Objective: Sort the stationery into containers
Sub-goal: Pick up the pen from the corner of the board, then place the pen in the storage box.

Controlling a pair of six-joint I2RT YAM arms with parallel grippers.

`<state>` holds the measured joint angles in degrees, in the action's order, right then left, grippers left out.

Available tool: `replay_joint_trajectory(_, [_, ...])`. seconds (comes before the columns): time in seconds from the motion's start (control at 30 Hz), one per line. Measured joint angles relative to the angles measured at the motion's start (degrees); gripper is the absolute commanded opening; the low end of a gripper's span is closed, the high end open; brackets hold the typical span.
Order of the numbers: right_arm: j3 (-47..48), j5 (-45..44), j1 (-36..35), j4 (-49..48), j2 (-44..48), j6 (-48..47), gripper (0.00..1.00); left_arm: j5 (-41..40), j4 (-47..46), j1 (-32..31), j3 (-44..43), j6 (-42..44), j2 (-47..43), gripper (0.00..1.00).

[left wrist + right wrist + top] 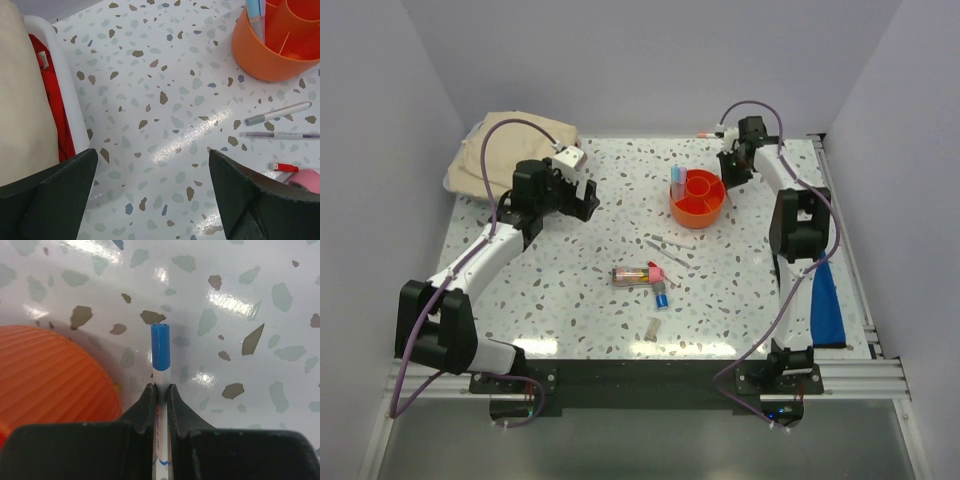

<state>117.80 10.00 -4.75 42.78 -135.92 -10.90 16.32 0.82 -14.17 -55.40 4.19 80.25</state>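
The orange tub (698, 197) stands at the back middle of the table, with a pink and blue marker (677, 179) standing in one compartment. My right gripper (160, 387) is shut on a thin white pen with a blue cap (160, 347), just right of the tub's wall (50, 375). It sits beside the tub in the top view (729, 188). My left gripper (152, 195) is open and empty over bare table left of the tub (280, 45). Two thin pens (670, 243), a clear tube (632, 274), a pink marker (655, 272), a blue marker (661, 297) and a small cap (653, 326) lie mid-table.
A beige cloth bundle (515, 150) lies at the back left, over a white tray rim (60, 85) with something red inside. A flat blue mat (827, 300) lies along the right edge. A small pink item (703, 134) lies at the back edge. Walls enclose three sides.
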Motion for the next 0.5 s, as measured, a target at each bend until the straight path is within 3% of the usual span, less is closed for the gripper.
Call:
replay_joint_trajectory(0.13, [-9.4,5.2,0.9,-7.1,10.6,1.9,0.0,0.0,-0.4,0.0,-0.4,0.0,0.5,0.98])
replay_joint_trajectory(0.33, [-33.8,11.4,2.1,-30.8,36.0,7.4,0.0,0.7,-0.3,0.0,-1.1,0.7,1.1,0.98])
replay_joint_trajectory(0.5, [-44.7,15.5,2.1,-51.3,39.3,13.3,0.0,0.9,0.2,-0.3,-1.1,1.2,1.1,0.98])
